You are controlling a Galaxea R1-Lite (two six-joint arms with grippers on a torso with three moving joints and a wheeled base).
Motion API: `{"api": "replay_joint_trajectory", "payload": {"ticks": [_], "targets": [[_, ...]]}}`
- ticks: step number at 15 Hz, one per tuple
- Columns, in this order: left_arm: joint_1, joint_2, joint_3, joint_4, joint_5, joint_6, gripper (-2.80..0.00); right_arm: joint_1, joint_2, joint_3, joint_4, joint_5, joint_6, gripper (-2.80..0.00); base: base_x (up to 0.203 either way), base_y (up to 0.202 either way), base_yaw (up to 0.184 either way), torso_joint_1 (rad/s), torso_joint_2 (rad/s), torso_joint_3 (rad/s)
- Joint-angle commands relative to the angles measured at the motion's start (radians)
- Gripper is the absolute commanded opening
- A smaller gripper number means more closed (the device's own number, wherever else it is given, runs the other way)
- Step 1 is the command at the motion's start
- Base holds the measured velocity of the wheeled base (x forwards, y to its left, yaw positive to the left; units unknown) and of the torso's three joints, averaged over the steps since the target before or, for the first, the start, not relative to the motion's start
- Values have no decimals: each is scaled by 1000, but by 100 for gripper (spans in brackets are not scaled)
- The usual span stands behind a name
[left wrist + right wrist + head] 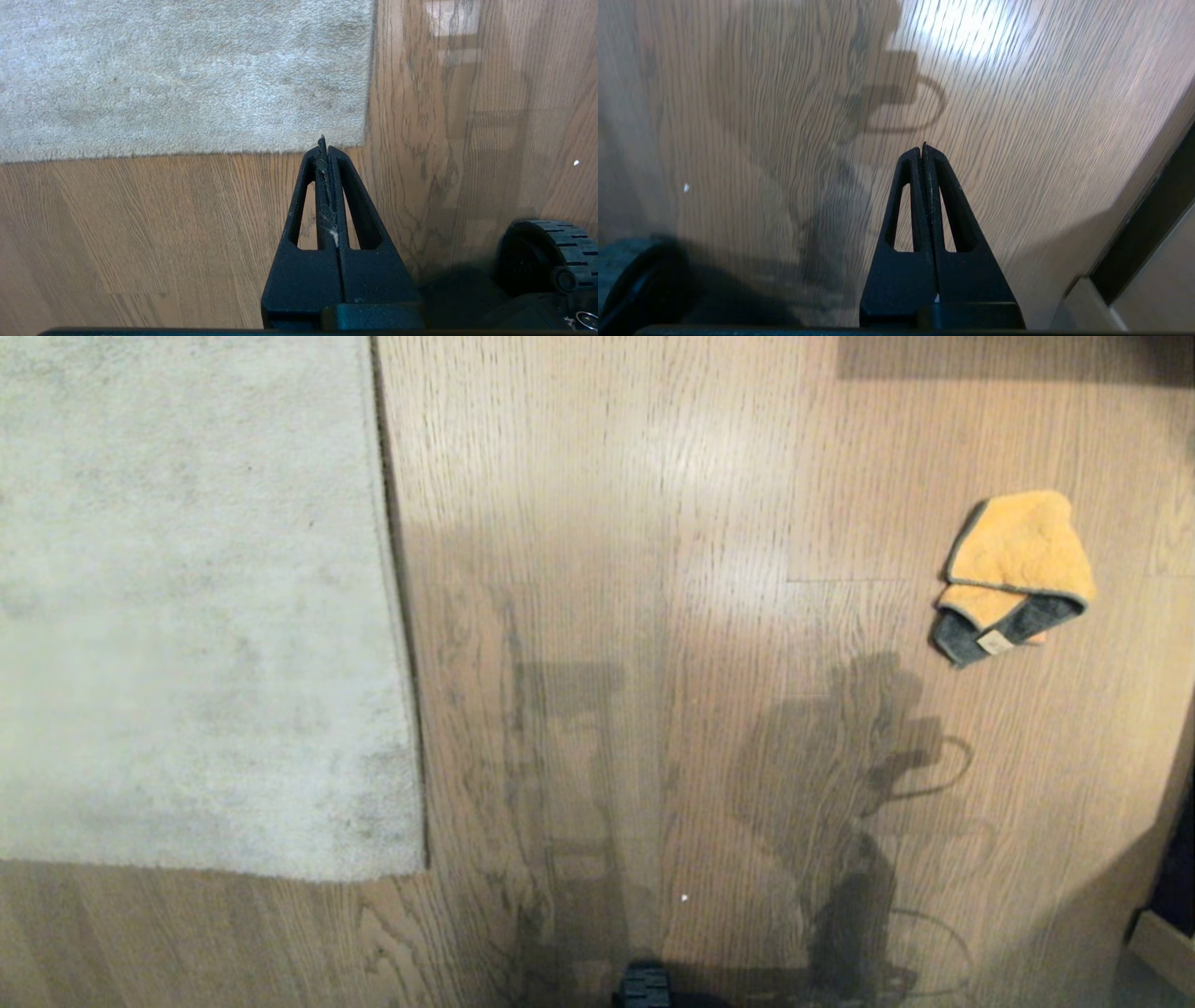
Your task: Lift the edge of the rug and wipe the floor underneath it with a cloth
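The pale grey rug (187,616) lies flat at the left of the head view, its straight rug edge (392,616) running down to a near corner (415,868). The floor (653,616) is brown wood-grain plank. An orange-yellow cloth (1018,574) with a dark grey edge lies crumpled on the floor at the right. Neither arm shows in the head view. My left gripper (324,142) hangs shut and empty above the floor just short of the rug corner (364,140), with lint between its fingers. My right gripper (923,148) is shut on nothing above bare floor (1017,116); the cloth is outside its view.
A black base wheel (644,987) shows at the bottom middle of the head view, and the same base (546,261) beside the left gripper. Pale skirting and a dark gap (1134,242) border the floor at the right. Arm shadows fall across the planks (840,756).
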Motion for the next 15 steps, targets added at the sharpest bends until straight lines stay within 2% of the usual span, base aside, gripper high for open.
{"api": "replay_joint_trajectory", "payload": {"ticks": [1, 8, 11, 15], "targets": [[0, 0, 0, 0, 0, 0, -280, 7, -86, 2, 68, 1, -13, -280, 0, 0, 0, 0, 0, 0], [0, 0, 0, 0, 1, 0, -280, 42, -252, 2, 288, -10, -33, -280, 0, 0, 0, 0, 0, 0], [0, 0, 0, 0, 1, 0, -280, 77, -319, 2, 406, -97, -35, -280, 0, 0, 0, 0, 0, 0], [0, 0, 0, 0, 0, 0, -280, 90, -416, 2, 525, -115, -36, -280, 0, 0, 0, 0, 0, 0]]}}
